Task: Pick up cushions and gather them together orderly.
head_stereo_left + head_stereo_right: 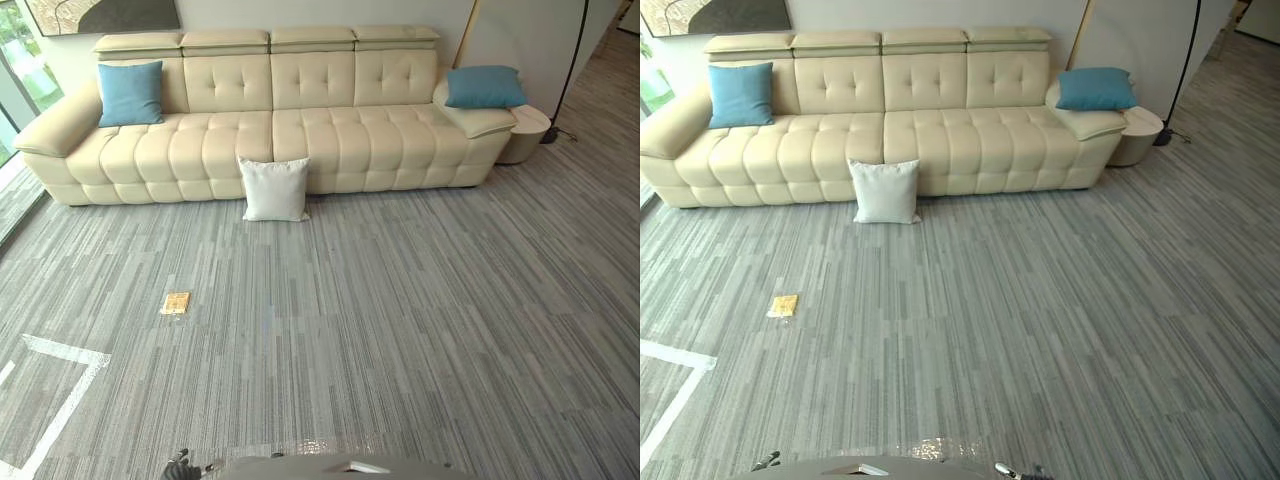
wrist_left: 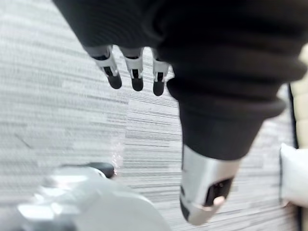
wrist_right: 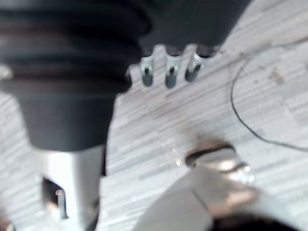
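L hand [image 2: 136,72] & R hand [image 3: 169,73] fingers slack, empty | white cushion [image 1: 274,188] far off, agst sofa [image 1: 340,130]

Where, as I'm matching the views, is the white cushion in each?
Left eye view: white cushion on carpet against the sofa.
Right eye view: cushion, same spot.
Left wrist view: at an edge, beside the sofa.
Right wrist view: carpet under right hand.
Shared landmark: the sofa.
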